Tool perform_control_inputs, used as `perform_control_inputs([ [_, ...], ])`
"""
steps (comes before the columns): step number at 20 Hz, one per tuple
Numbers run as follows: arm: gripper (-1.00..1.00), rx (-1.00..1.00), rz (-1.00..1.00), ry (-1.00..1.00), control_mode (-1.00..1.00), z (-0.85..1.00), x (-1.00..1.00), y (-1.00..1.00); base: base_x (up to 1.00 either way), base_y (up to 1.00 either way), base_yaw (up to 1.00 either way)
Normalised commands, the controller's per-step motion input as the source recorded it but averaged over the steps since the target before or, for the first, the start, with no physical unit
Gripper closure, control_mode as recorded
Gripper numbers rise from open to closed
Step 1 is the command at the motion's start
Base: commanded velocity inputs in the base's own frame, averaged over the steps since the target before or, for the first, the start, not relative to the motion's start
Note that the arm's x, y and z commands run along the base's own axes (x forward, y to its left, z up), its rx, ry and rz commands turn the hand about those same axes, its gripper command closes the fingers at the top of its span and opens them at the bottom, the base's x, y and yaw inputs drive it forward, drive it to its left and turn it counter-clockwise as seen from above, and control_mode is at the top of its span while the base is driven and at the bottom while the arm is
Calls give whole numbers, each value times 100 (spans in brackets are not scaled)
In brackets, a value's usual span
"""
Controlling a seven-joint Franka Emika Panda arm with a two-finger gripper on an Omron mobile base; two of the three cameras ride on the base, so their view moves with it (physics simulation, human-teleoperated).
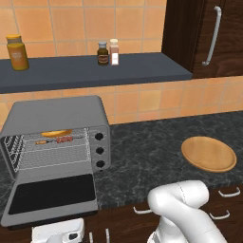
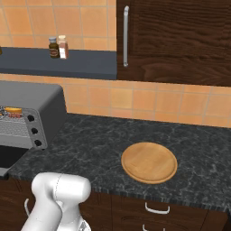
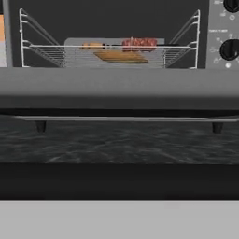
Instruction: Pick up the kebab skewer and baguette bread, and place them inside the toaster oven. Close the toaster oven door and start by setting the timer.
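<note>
Grey metal toaster oven (image 1: 57,114) sits at the far left of the dark speckled countertop (image 1: 142,152), and its door (image 1: 50,194) is dropped all the way down flat toward the robot, dark glass pane facing up. Inside on the wire rack (image 1: 52,152) you can see both food items already loaded: the kebab skewer (image 1: 59,140) lying across the rack with its reddish meat chunks, and the baguette bread (image 1: 57,132) just behind it, closer to the back wall. From the hand view you're looking straight in over the open door's edge, and the skewer (image 3: 137,44) and bread (image 3: 120,56) sit right beside each other, maybe touching, hard to say. Three black knobs (image 1: 99,151) run down the oven's right panel; there are tiny white marks around them in the hand view but nothing I can actually read. Up on the dark shelf (image 1: 95,71) there's a yellow jar (image 1: 17,52) at the left and two small spice bottles (image 1: 108,52) further along, labels way too blurry to make out. Gripper (image 1: 97,236) is low at the bottom edge in front of the door, fingers spread about as wide as they go, holding nothing. Moving right, a round wooden plate (image 1: 209,154) lies on the counter, well apart from the oven, and a dark wood cabinet (image 1: 209,33) with a silver bar handle (image 1: 212,35) hangs above.
</note>
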Motion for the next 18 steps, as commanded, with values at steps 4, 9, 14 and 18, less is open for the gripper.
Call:
perform_control_inputs([
  [4, -100, 0, 0, -1, -100, 37, 32, 0, 0, 0, 0],
  [9, -100, 0, 0, -3, -100, 49, 23, 0, 0, 0, 0],
  [14, -100, 0, 0, -1, -100, 60, 14, 0, 0, 0, 0],
  [18, -100, 0, 0, 0, -100, 66, 23, 0, 0, 0, 0],
])
